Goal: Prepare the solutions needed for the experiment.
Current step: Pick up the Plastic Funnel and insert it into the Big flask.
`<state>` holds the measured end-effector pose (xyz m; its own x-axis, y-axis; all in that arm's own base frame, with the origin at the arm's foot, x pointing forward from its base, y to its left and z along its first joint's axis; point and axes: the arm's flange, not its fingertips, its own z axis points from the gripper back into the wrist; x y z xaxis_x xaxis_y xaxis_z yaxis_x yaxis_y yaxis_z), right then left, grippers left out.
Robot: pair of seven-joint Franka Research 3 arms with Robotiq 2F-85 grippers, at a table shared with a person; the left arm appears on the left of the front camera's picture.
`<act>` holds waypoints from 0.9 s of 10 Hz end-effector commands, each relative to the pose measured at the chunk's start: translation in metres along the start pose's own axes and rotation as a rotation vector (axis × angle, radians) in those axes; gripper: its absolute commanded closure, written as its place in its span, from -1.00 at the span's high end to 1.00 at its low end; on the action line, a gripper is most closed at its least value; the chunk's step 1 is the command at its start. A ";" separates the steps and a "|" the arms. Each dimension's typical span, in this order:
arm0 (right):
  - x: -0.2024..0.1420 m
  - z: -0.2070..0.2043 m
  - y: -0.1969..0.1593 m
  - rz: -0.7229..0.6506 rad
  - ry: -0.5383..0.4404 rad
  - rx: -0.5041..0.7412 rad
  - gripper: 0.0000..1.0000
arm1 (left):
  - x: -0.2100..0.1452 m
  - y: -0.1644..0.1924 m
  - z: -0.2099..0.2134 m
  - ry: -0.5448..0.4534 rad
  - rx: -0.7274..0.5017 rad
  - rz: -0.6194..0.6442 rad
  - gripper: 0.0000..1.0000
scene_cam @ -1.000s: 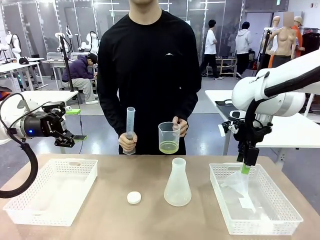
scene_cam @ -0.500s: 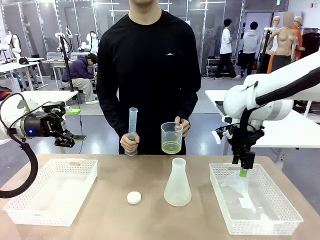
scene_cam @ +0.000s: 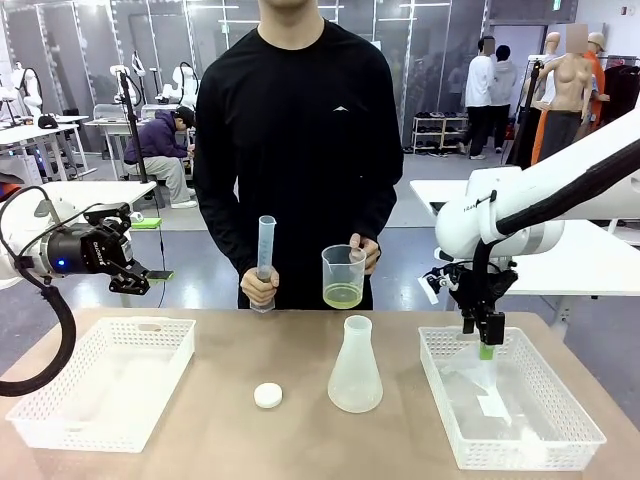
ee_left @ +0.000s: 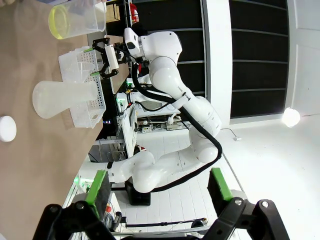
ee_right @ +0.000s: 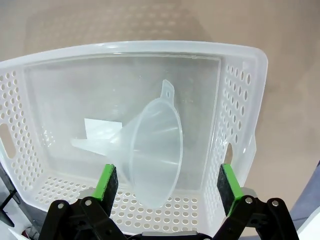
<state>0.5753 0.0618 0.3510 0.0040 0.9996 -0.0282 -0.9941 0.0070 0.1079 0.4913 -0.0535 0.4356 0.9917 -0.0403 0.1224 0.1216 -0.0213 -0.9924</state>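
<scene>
The solutions are a shallow layer of pale yellow liquid (scene_cam: 340,295) in a clear beaker (scene_cam: 342,276) held in one of the person's hands. The other hand holds a graduated cylinder (scene_cam: 265,255). In the left wrist view the beaker (ee_left: 77,19) glows yellow at the top left. An empty conical flask (scene_cam: 355,365) stands mid-table. My right gripper (scene_cam: 486,340) hangs open just over the right basket (scene_cam: 520,445), its pads (ee_right: 106,182) straddling a clear funnel (ee_right: 150,150) lying there. My left gripper (scene_cam: 150,274) is open and empty, high at the far left.
A small white round cap (scene_cam: 267,395) lies left of the flask. An empty white basket (scene_cam: 60,425) sits at the left. The person stands close at the table's far edge. The left wrist view also shows the flask (ee_left: 65,99) and cap (ee_left: 6,128).
My right arm has swung left and lowered its gripper slightly over the right basket. The person shifted the cylinder and beaker a little. The left arm stayed still.
</scene>
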 end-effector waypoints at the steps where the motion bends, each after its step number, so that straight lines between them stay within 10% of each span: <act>1: 0.001 0.002 -0.002 0.006 0.011 0.027 1.00 | 0.000 0.000 0.000 -0.001 -0.001 -0.001 1.00; 5: -0.005 -0.005 -0.002 -0.012 0.030 0.064 0.64 | 0.000 0.000 0.000 -0.001 -0.001 -0.001 1.00; 6: -0.005 -0.003 -0.002 -0.006 0.022 0.058 0.28 | 0.000 0.000 0.000 -0.001 -0.001 -0.001 1.00; 7: -0.006 -0.002 -0.004 -0.016 0.021 0.059 0.55 | 0.000 0.000 0.000 -0.001 -0.001 -0.001 1.00; 8: -0.007 0.002 -0.008 0.008 0.005 0.059 -0.10 | 0.000 0.000 0.000 -0.001 -0.001 -0.001 1.00; 9: -0.008 0.005 -0.014 0.010 0.013 0.070 0.18 | 0.000 0.000 0.000 -0.001 -0.001 -0.001 1.00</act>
<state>0.5778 0.0549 0.3520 0.0118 0.9994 -0.0331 -0.9872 0.0169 0.1584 0.4913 -0.0535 0.4356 0.9917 -0.0403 0.1224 0.1216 -0.0213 -0.9924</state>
